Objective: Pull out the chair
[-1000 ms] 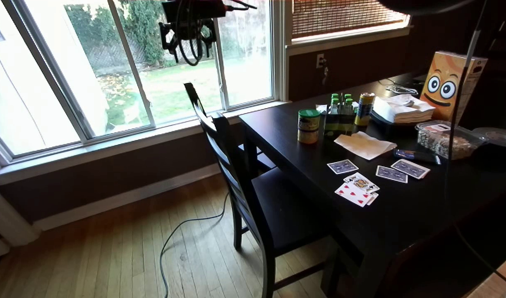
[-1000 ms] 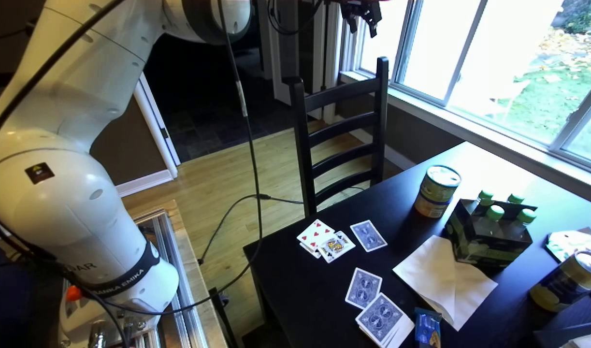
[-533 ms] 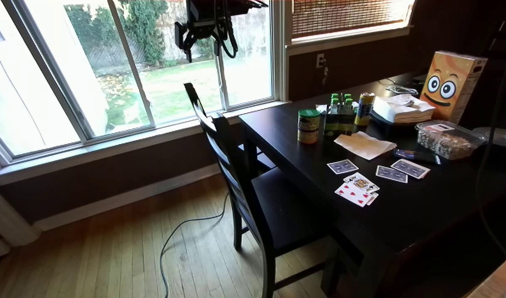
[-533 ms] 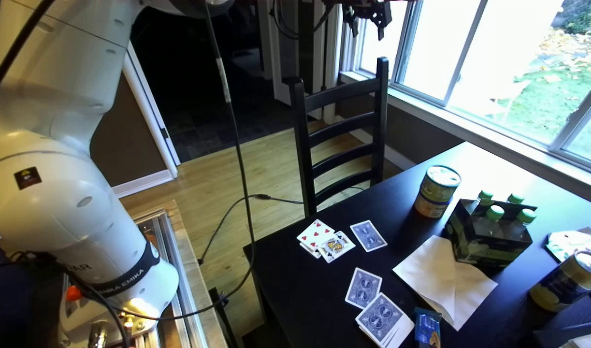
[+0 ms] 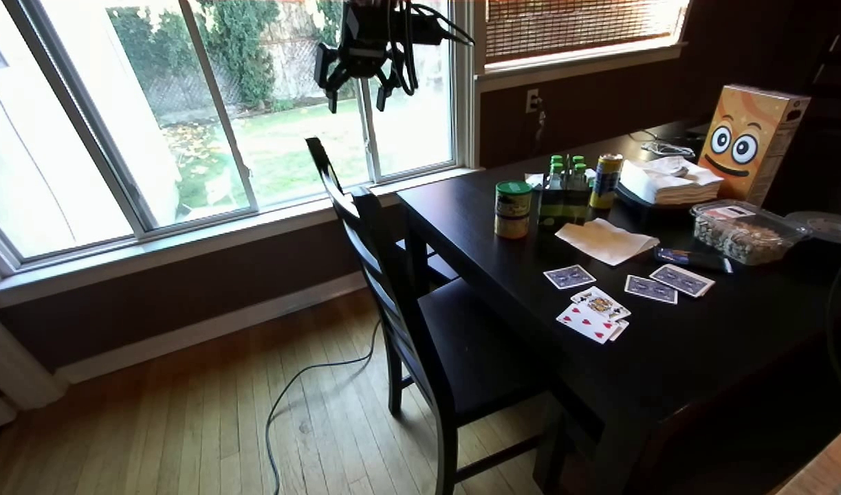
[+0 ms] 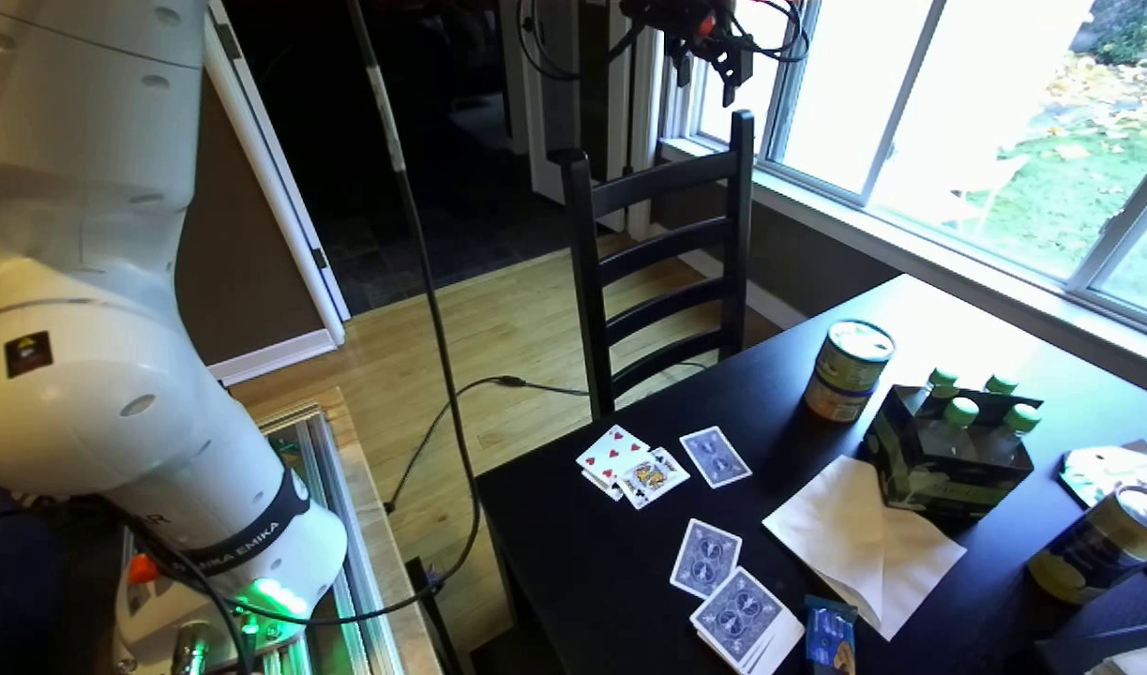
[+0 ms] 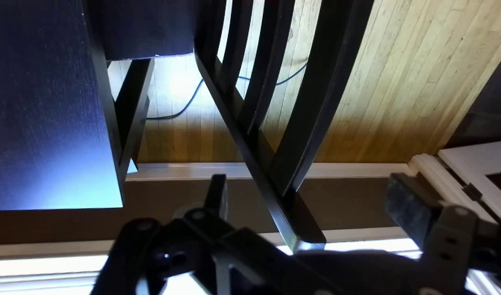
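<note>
The black chair [image 5: 468, 344] stands upright with its seat partly under the dark table's edge. Its tall back has several horizontal slats, seen in both exterior views [image 6: 667, 183]. My gripper [image 5: 357, 108] hangs in the air above the chair's back, before the window. In an exterior view the gripper [image 6: 706, 92] shows just above the back's top and apart from it. In the wrist view the gripper [image 7: 307, 196] is open wide and empty. The window-side post of the chair [image 7: 250, 153] shows between its fingers. The seat is largely hidden in an exterior view.
The dark table [image 5: 454, 206] holds playing cards [image 6: 714, 457], a can stack [image 5: 513, 210], a bottle carrier [image 6: 948, 459] and a cereal box [image 5: 743, 151]. A window sill [image 5: 186, 247] runs behind the chair. A cable [image 5: 303, 371] lies on the floor [image 5: 186, 412].
My gripper has moved right in an exterior view and a little lower in an exterior view, turning somewhat. The upper arm has swung. The base light has turned green. The chair has not moved.
</note>
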